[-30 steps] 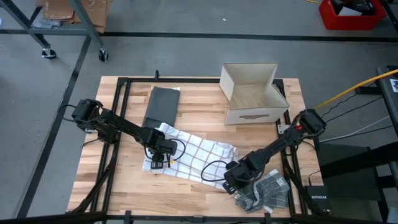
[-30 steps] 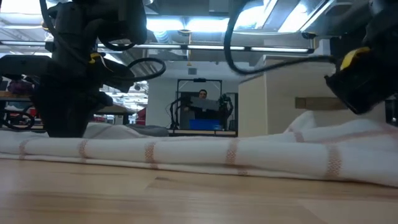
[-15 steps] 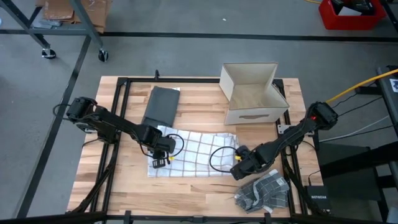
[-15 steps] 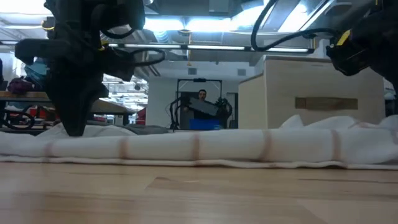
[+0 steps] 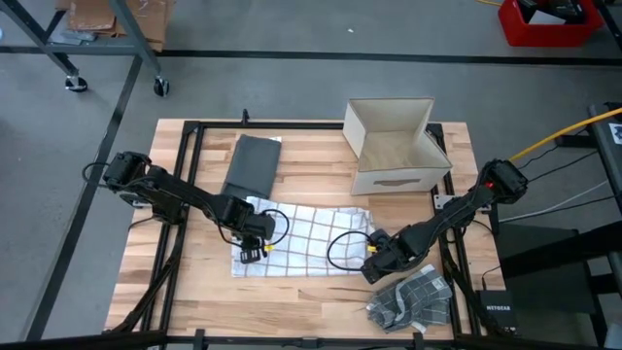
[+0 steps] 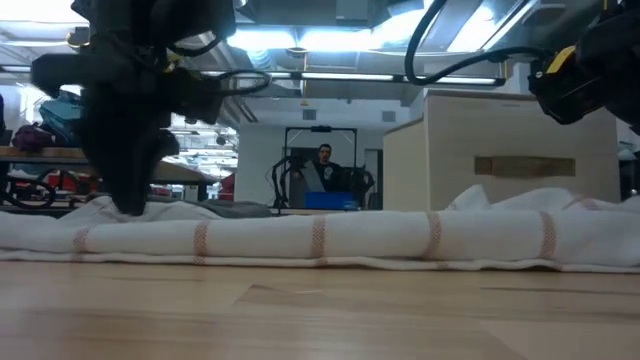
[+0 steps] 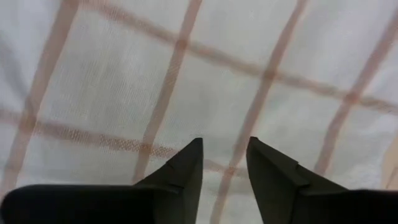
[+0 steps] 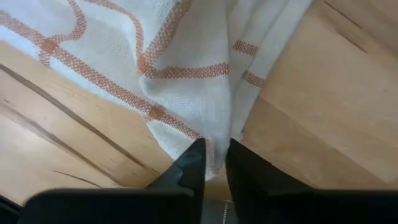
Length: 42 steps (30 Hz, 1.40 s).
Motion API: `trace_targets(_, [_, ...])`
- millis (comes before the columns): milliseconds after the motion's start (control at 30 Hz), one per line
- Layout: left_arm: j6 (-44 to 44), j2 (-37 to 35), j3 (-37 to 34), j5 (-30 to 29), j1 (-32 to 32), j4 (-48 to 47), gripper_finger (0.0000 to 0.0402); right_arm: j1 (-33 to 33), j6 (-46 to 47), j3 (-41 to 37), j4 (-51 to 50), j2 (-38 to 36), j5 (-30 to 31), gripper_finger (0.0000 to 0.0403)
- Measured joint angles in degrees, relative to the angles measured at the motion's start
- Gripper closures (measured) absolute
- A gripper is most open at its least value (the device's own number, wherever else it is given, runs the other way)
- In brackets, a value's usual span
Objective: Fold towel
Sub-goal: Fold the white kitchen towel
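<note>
Centrally on the wooden table (image 5: 311,303) lies the towel (image 5: 306,243), a white cloth with a thin orange-red check, spread in a rough rectangle between the two arms. From the low view it reads as a long, low roll of fabric across the tabletop, slightly bunched at its right end.

The left gripper (image 7: 225,163) sits over the towel's left part, pointed down at the cloth. Its two dark fingers (image 7: 186,168) stand a little apart with checked fabric visible in the gap between them, and nothing is pinched there; the tips are close to the surface, though whether they touch it cannot be told.

The right gripper (image 8: 212,160) is at the towel's right edge, where the cloth gathers into a fold that runs down to the wood. Its fingers are nearly together, leaving only a narrow slit, and the corner of the fold lies right at that slit; whether the cloth is actually clamped cannot be told.

Behind the towel stand a dark folded cloth (image 5: 254,163) and an open cardboard box (image 5: 394,146). A grey checked cloth (image 5: 413,299) lies crumpled near the table's front right corner, just beside the right gripper.
</note>
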Motion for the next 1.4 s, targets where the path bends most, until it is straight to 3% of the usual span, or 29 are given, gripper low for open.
trace_targets(167, [3.18,0.00,0.02,0.00,0.00,11.13,0.0250,-0.02,-0.04,0.00,-0.20,0.00,0.02,0.0284])
trace_targets(333, [4.99,-0.02,0.09,-0.02,-0.48,21.63,0.0249,-0.04,-2.06,0.00,-0.58,0.00,0.02,0.0257])
trace_targets(767, [-2.71,4.45,0.11,0.00,-8.75,17.98,0.0298,-0.07,-18.88,0.04,-1.55,-0.02,-0.81,0.0283])
trace_targets(967, [-10.93,7.46,0.44,-0.18,-11.41,8.81,0.0328,-0.07,-29.72,0.07,-1.32,-0.04,-1.14,0.0283])
trace_targets(1200, [-14.43,8.13,0.36,-0.02,-13.29,-12.59,0.0359,-0.07,-43.92,0.09,0.33,-0.04,-1.23,0.0283])
trace_targets(1400, [-15.47,8.70,-0.14,-1.67,-13.29,-29.76,0.0377,-0.07,-50.08,0.10,4.15,-0.07,5.20,0.0283])
